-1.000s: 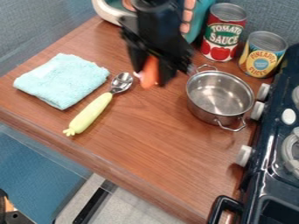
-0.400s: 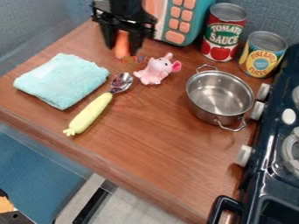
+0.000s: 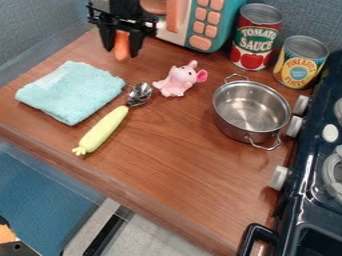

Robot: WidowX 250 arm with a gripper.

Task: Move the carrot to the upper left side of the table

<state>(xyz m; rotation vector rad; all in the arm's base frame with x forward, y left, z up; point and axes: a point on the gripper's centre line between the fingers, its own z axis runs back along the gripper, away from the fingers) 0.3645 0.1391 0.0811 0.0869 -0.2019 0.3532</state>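
Since the carrot (image 3: 121,45) is pinched in the gripper (image 3: 121,51) over the upper left of the tabletop (image 3: 177,145), the step in hand, as I judge it, is a gentle set-down. From where I stand, the jaws are closed on its sides, parted only by its thickness, and its narrow end points downward. I can't tell whether that end touches the wood.

The spot looks right already, so little sideways travel seems called for. I'd want the carrot lowered straight and slowly, between the folded light-blue towel (image 3: 70,92) and the teal toy microwave (image 3: 204,27), with the jaws kept away from the microwave's front. Hanging upright as it does, it will probably tip once freed; letting go low should keep any roll short. Best to wait for contact, spread the jaws just enough to clear both sides, then lift straight up. Opening too high could bounce it onto the towel or towards the edge.
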